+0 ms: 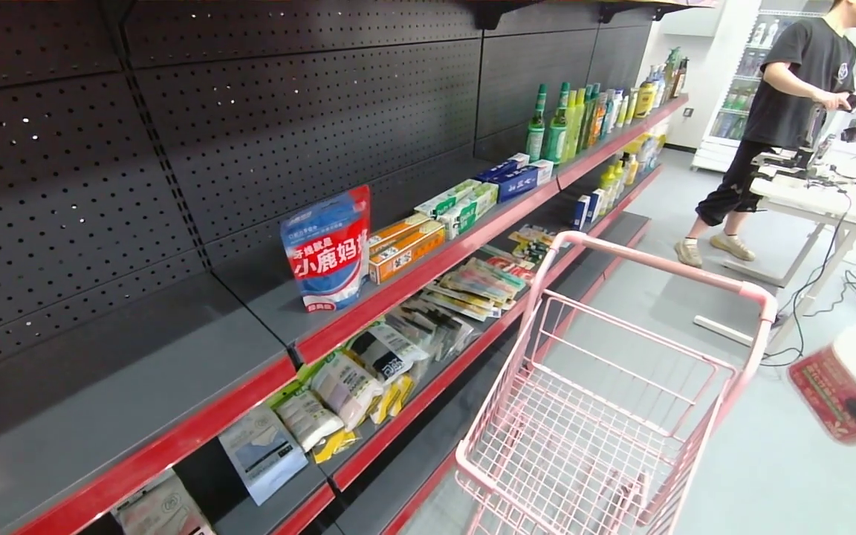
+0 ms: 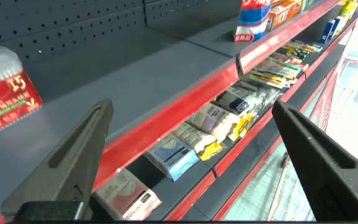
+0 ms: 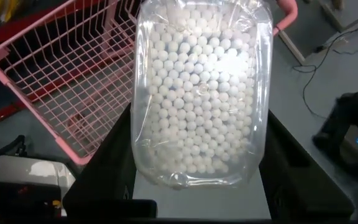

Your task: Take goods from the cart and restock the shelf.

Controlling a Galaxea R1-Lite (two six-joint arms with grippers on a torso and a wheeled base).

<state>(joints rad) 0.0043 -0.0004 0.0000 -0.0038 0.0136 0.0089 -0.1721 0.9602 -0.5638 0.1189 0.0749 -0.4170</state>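
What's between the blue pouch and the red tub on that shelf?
Nothing; the shelf is bare there, in the head and left wrist views.

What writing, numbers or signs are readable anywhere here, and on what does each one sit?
Blue pouch: big white characters on a red band, a brand mark, left unquoted.
Orange boxes beside it: print too small to read.
Red-and-white tub on the shelf: white marks, blurred.
Held tub: label blurred.
Packets one level down: too small.
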